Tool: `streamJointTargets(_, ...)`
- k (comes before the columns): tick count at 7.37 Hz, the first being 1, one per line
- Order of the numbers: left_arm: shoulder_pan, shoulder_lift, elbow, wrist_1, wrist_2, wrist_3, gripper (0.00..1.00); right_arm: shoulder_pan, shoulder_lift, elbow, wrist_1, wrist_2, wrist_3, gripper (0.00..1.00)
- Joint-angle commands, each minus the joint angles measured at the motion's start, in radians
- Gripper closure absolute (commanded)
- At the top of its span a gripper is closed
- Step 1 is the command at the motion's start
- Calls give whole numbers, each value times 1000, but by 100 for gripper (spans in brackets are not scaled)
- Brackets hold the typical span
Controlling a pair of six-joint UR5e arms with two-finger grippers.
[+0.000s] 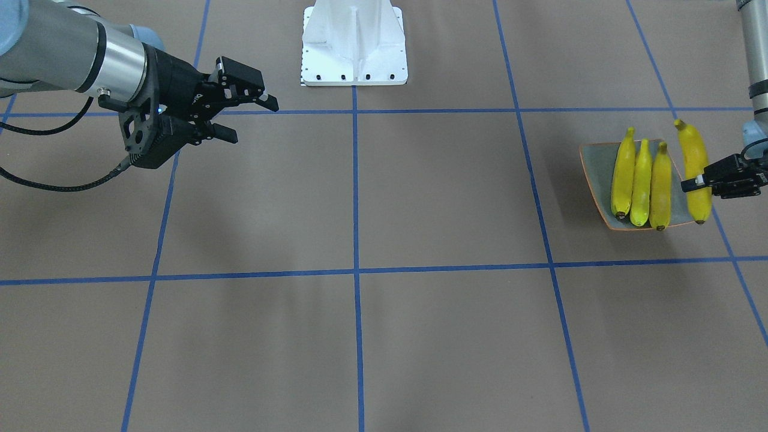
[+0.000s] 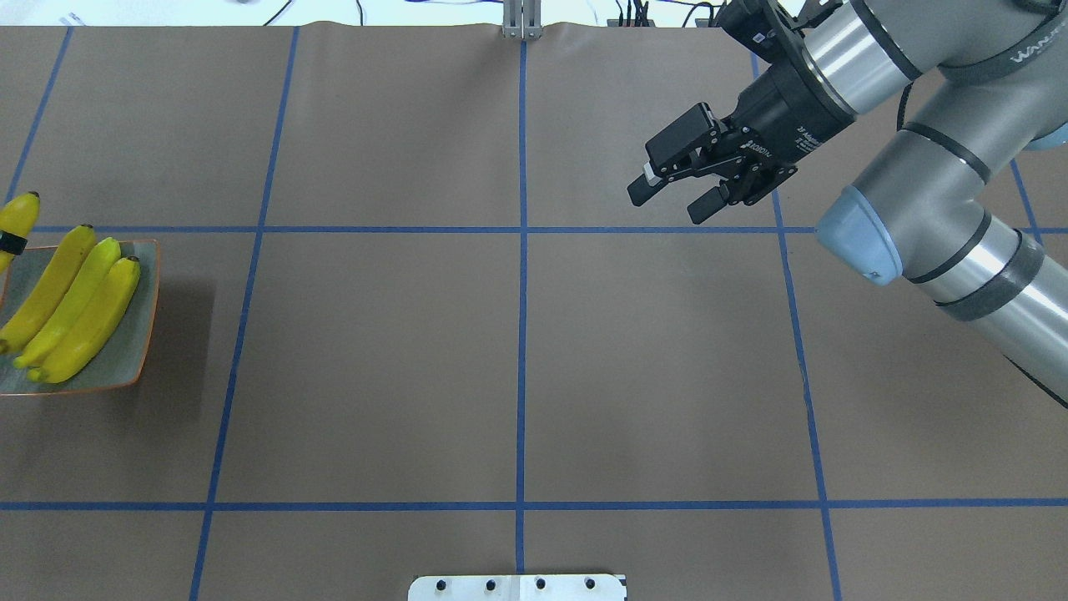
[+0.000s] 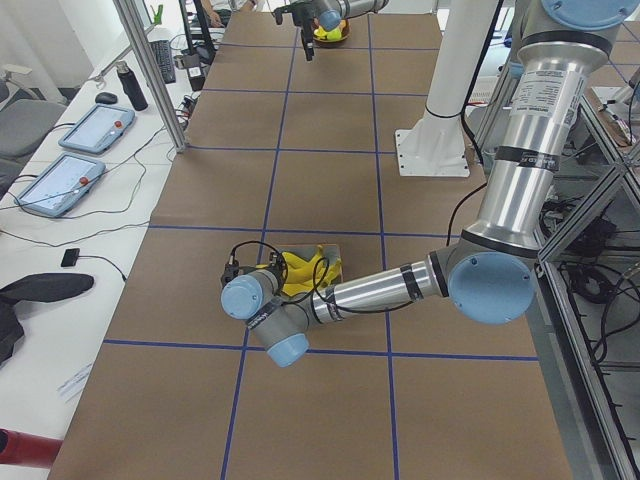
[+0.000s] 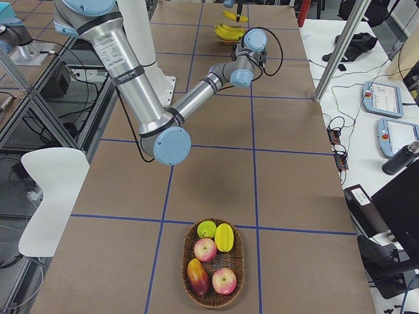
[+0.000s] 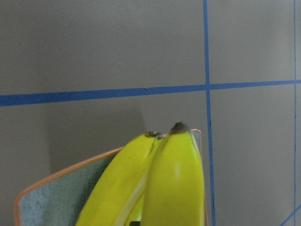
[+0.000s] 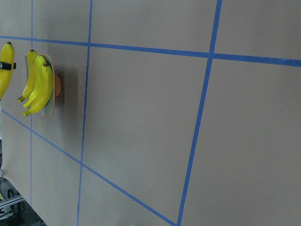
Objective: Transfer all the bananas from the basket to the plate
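Well apart from the plate (image 1: 595, 173), the right jaws are hanging spread and empty. On the plate, three bananas (image 1: 642, 183) are lying side by side. Just beside them, over the plate's rim, the left jaws are clamping the fourth banana (image 1: 692, 149) across its middle. Its length is running parallel to theirs, so setting it down is probably calling for a slight shift plateward.

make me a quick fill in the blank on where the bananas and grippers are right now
1. The plate holds ___ bananas, lying side by side.
2. The fourth banana is gripped by the left gripper, while the right gripper is ___ and empty.
3. No bananas are in the ___, which holds only other fruit.

Missing words: three; open; basket
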Motion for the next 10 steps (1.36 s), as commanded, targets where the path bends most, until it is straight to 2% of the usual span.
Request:
streamJointTargets(1,-1,9,30,12,-4,82,100,-2,0,2,0,-9,0,0)
streamJointTargets(4,-1,-12,51,59,-4,203,100,-2,0,8,0,-27,0,0)
streamJointTargets(6,1,-23,60,58,4,240,100,-5,0,8,0,-36,0,0)
streamJointTargets(8,2,-25,62,58,59,251,100,-6,0,10,0,-46,0,0)
streamJointTargets(10,25,-28,66,70,60,248,100,-9,0,11,0,-52,0,0)
